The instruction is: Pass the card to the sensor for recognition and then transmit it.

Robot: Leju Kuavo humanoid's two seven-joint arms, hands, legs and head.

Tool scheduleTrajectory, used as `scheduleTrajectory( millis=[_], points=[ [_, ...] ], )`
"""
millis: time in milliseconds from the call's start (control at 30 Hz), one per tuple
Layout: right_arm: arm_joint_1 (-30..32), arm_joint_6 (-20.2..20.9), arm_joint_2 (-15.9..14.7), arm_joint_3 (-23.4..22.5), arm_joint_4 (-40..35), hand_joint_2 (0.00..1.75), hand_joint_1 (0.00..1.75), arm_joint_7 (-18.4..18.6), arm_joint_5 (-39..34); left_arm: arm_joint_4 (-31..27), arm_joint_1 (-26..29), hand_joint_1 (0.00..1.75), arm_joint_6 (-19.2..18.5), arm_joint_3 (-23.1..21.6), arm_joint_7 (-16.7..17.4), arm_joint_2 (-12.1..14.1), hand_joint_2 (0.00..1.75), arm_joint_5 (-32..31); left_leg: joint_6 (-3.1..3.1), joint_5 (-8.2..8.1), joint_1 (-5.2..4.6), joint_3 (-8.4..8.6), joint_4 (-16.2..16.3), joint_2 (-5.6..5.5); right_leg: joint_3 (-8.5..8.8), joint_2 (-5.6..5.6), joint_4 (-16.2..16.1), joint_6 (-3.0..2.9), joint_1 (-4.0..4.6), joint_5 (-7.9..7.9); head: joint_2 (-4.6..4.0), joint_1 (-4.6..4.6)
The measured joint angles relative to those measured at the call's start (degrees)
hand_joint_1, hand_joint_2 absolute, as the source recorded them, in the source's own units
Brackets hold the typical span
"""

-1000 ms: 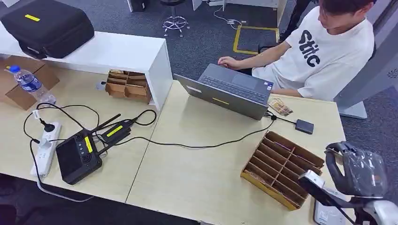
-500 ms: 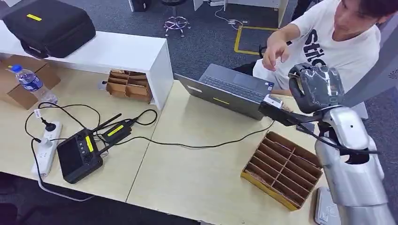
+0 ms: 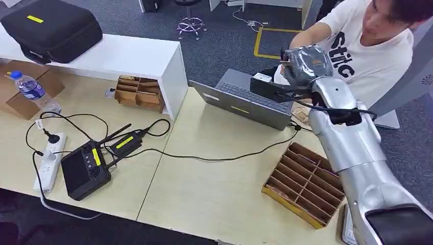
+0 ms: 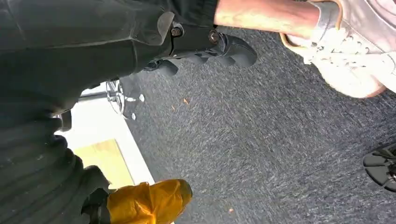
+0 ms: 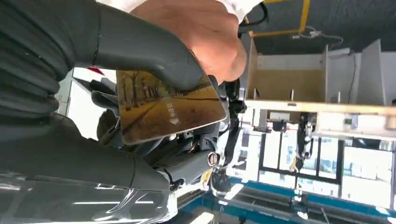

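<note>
One silver right arm is reaching across the pale wooden table (image 3: 214,189) in the head view, its plastic-wrapped right hand (image 3: 305,62) raised beyond the far edge, above the grey open laptop (image 3: 248,98) and close to the seated person in a white printed shirt (image 3: 367,56). That hand is nearer to the person than anything else on the table, and open air lies around it for a handover.

Down at the left wrist, the left hand (image 4: 149,201), with one yellow-taped fingertip, is hanging over grey carpet (image 4: 261,140); whether it is apart or together I cannot tell.

From the right wrist, the thick grey thumb is clamping a glossy yellow-brown picture card (image 5: 168,109) against the darker fingers, while the person's hand (image 5: 201,32) is touching the card's far edge. The card's long axis is running away from the palm toward that hand.
</note>
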Motion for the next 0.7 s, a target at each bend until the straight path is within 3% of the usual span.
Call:
scheduleTrajectory(
  millis=[233, 267, 300, 333, 500, 700],
  points=[
    [-1.0, -2.1, 2.3, 0.8, 8.3, 1.75, 1.71, 0.4, 2.1, 0.0, 0.0, 0.0, 0.2, -1.0, 0.0, 0.0, 1.75, 0.0, 0.01, -0.05, -0.02, -0.05, 0.0, -0.03, -0.02, -0.01, 0.0, 0.01, -0.01, -0.01, 0.0, -0.02],
    [-1.0, -2.3, 2.4, 1.0, 9.0, 1.75, 0.96, 0.5, 2.2, 0.0, 0.0, 0.0, 0.2, -1.2, 0.0, 0.0, 1.75, 0.0, 0.01, -0.05, -0.02, -0.06, 0.0, -0.03, -0.02, -0.02, 0.0, 0.02, -0.01, -0.02, 0.0, 0.0],
    [-1.0, -2.4, 2.6, 1.1, 9.5, 1.75, 0.07, 0.7, 2.3, 0.0, 0.0, 0.0, 0.3, -1.2, 0.0, 0.0, 1.75, 0.0, 0.01, -0.06, -0.02, -0.06, 0.0, -0.03, -0.02, -0.02, 0.0, 0.02, -0.01, -0.03, 0.0, 0.0],
    [-1.0, -2.4, 2.7, 1.2, 10.1, 1.75, 0.0, 0.7, 2.3, 0.0, 0.0, 0.0, 0.3, -1.3, 0.0, 0.0, 1.75, 0.0, 0.01, -0.06, -0.02, -0.05, 0.0, -0.03, -0.02, -0.01, 0.0, 0.02, -0.01, -0.03, 0.0, 0.0],
    [-0.9, -2.9, 3.2, 1.7, 11.7, 1.75, 0.0, 0.3, 2.2, 0.0, 0.0, 0.0, 0.6, -1.5, 0.0, 0.0, 1.75, 0.0, 0.0, -0.06, -0.01, -0.04, 0.0, -0.03, -0.06, -0.03, 0.0, 0.01, 0.0, -0.04, 0.0, 0.0],
    [2.7, -7.4, 1.7, 1.2, 7.5, 1.75, 0.0, -4.1, -0.8, 0.0, 0.2, 0.0, 0.9, -1.5, 0.0, 0.0, 1.75, 0.2, 0.01, -0.05, -0.01, 0.01, 0.0, -0.04, -0.02, -0.04, -0.1, 0.01, -0.01, -0.03, 0.0, 0.0]
  ],
)
